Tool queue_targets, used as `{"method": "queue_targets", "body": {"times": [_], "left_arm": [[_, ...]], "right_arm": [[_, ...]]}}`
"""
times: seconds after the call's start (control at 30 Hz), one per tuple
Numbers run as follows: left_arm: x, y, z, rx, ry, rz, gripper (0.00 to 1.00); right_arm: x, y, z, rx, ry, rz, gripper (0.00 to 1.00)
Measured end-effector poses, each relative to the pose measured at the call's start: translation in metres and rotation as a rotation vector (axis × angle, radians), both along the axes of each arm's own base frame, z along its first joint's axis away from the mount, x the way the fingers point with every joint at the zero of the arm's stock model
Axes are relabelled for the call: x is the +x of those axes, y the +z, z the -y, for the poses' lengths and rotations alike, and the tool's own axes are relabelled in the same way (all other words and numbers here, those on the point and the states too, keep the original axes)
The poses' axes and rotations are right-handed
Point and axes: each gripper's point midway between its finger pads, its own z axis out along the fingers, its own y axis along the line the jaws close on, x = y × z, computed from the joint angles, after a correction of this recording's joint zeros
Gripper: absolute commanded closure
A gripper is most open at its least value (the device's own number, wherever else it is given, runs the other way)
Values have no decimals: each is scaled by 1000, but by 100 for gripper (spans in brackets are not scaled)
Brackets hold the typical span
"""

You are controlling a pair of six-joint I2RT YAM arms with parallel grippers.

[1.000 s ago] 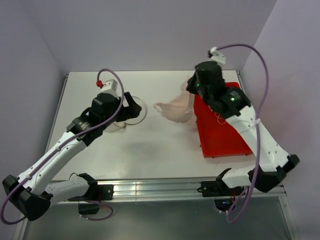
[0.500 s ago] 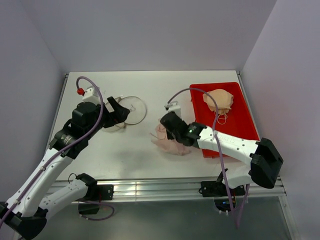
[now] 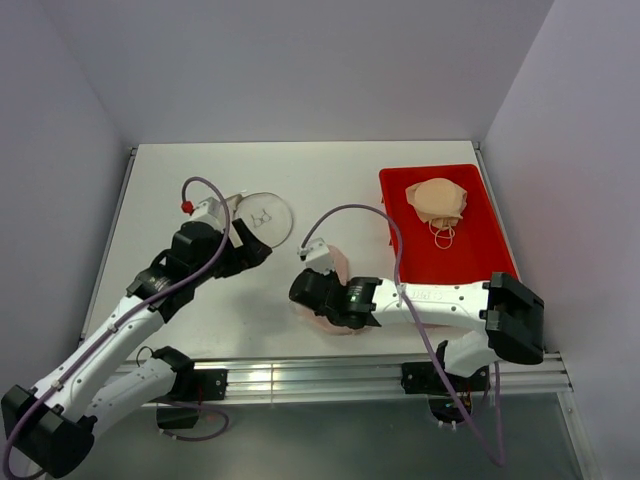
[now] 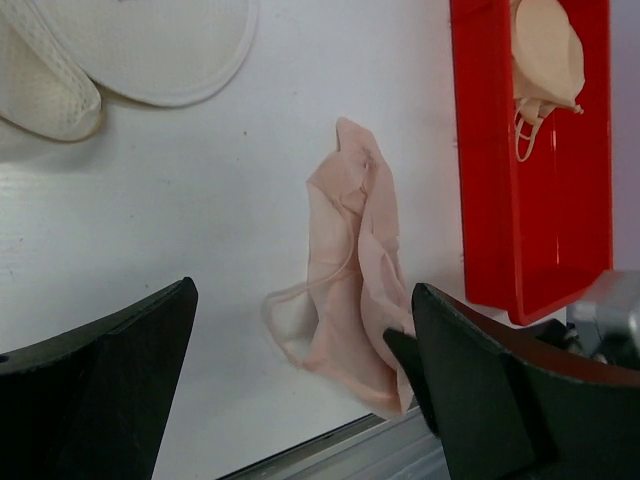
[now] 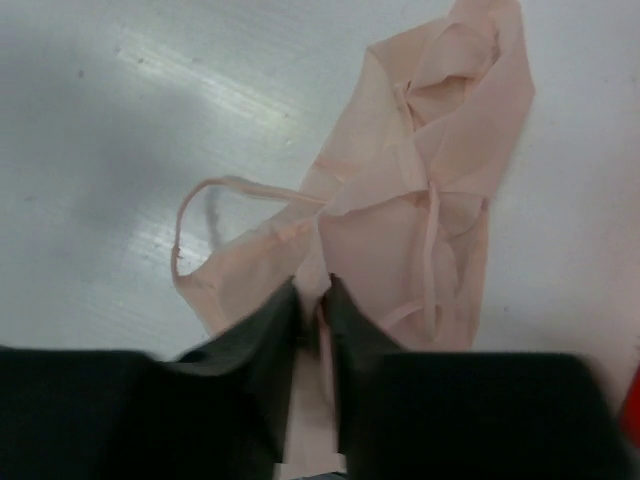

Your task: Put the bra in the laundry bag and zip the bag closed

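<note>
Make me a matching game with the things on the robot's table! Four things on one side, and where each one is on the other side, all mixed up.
Things:
1. pale pinkish-beige fabric bra
2. darker tan-peach bra
3. white round mesh laundry bag
4. red rectangular plastic tray

Places:
A. lying inside the tray
B. pinched by the right end effector
C. along the right side of the table
D. on the table, by the left arm

Pairs: 1-B, 2-A, 3-D, 4-C
</note>
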Motion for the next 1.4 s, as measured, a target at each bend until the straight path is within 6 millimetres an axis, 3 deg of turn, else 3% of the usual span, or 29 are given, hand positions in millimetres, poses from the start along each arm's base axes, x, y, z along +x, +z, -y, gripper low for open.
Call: {"method": "queue_targets", "body": {"times": [0.07, 0.17, 0.3, 0.5, 0.63, 0.77, 0.83, 1.0, 1.2, 1.3, 1.4], "left_arm": [[0, -14, 3, -2, -9, -26, 5], [1, -31, 8, -1, -16, -63, 6], [1, -49, 13, -3, -33, -98, 9], [-8, -70, 29, 27, -91, -137, 10], [-26, -85, 55, 59, -179, -156, 11], [-36, -102, 74, 86, -224, -183, 11], [-37, -108, 80, 96, -235, -187, 12], [-42, -129, 91, 142, -258, -205, 13], [-55, -154, 103, 210, -295, -241, 22], [-58, -164, 108, 233, -297, -260, 30], [-56, -168, 116, 229, -296, -259, 44]], "right_arm": [[-12, -2, -4, 0, 18, -11, 40], [-25, -4, -4, -16, 34, -17, 22], [-30, 6, 7, -24, 8, -15, 21], [-30, 67, 20, 145, -95, 9, 18], [-40, 80, 40, 270, -169, -24, 17], [-52, 59, 62, 328, -233, -83, 16], [-61, 37, 74, 354, -274, -130, 14], [-74, -1, 87, 426, -357, -213, 12], [-80, -30, 85, 547, -449, -285, 12], [-80, -39, 82, 604, -483, -308, 12], [-79, -44, 76, 646, -516, -323, 13]]}}
